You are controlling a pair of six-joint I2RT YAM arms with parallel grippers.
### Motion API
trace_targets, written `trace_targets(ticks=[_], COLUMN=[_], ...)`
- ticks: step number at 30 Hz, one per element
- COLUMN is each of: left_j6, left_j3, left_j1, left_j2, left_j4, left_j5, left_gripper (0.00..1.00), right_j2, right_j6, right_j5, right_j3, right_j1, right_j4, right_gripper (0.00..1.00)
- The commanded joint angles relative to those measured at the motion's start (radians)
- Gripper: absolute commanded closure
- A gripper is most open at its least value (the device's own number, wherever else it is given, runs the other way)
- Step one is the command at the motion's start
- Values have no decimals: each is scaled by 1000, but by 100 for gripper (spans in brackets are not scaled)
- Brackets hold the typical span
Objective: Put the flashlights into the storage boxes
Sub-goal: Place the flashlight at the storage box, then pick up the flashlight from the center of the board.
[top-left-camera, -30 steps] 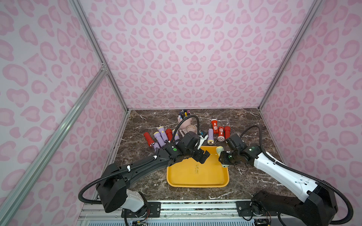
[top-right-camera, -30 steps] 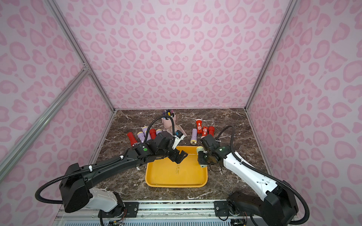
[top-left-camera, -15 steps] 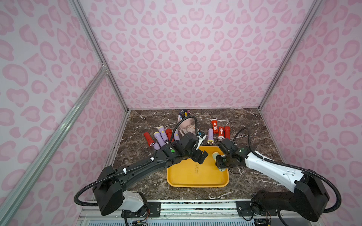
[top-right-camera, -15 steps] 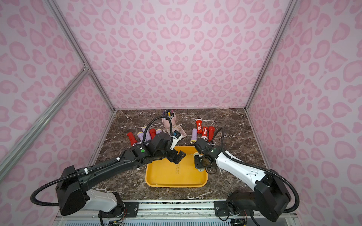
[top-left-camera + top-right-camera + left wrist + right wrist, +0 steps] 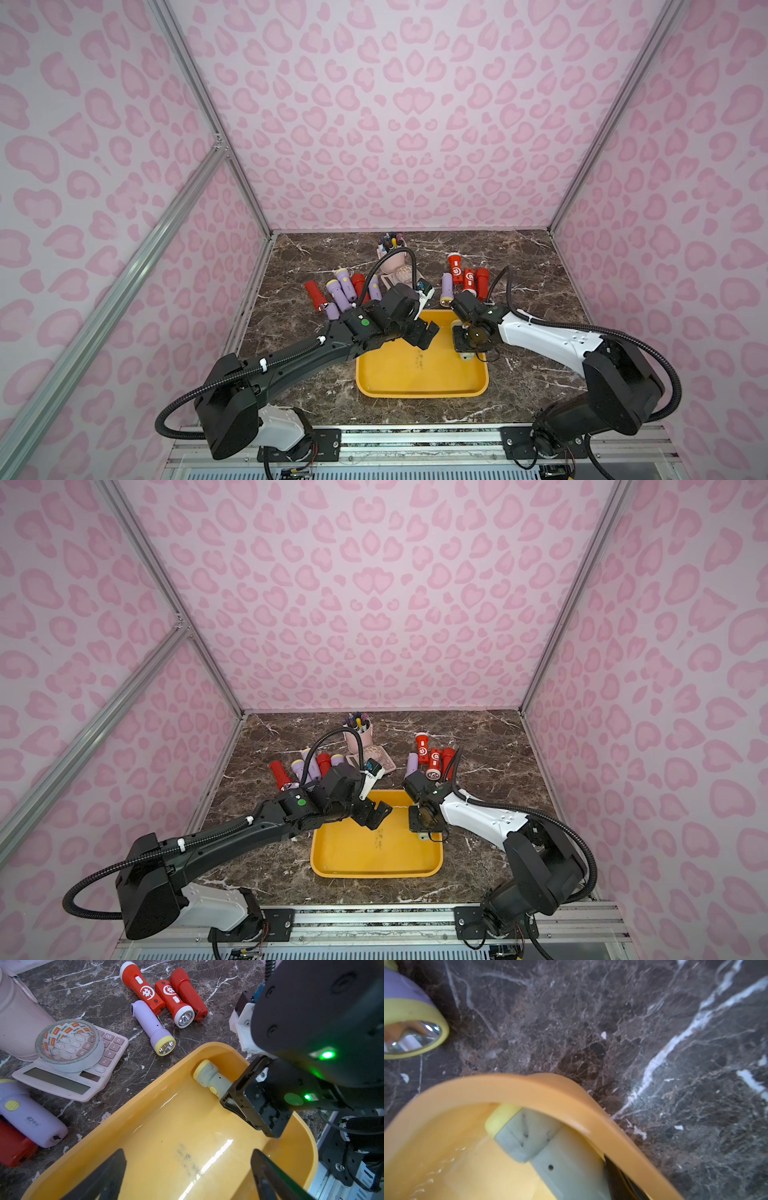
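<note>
one pale green torch [image 5: 209,1076] lies in the tray's [image 5: 419,386] far right corner, head against the wall, likely tucked there to leave room for the rest. the right hand [image 5: 228,1095] sits narrow around its middle; whether it grips or is letting go i cannot tell. the left hand [image 5: 424,332] hovers wide open and empty over the tray. other torches [image 5: 468,279] lie on the table [image 5: 523,257] beyond.

Right jaws cover half the green flashlight [image 5: 208,1077].
</note>
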Motion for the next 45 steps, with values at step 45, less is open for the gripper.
trace_targets(ticks=[45], left_j6=[237], left_j3=[588], left_j1=[0], left_j2=[493], left_j4=[-60], left_j5=[199], left_gripper=[4], right_j2=[68], right_j6=[-156], right_j5=[-126], right_j3=[355], right_j1=[-502], right_j4=[-77], right_gripper=[38])
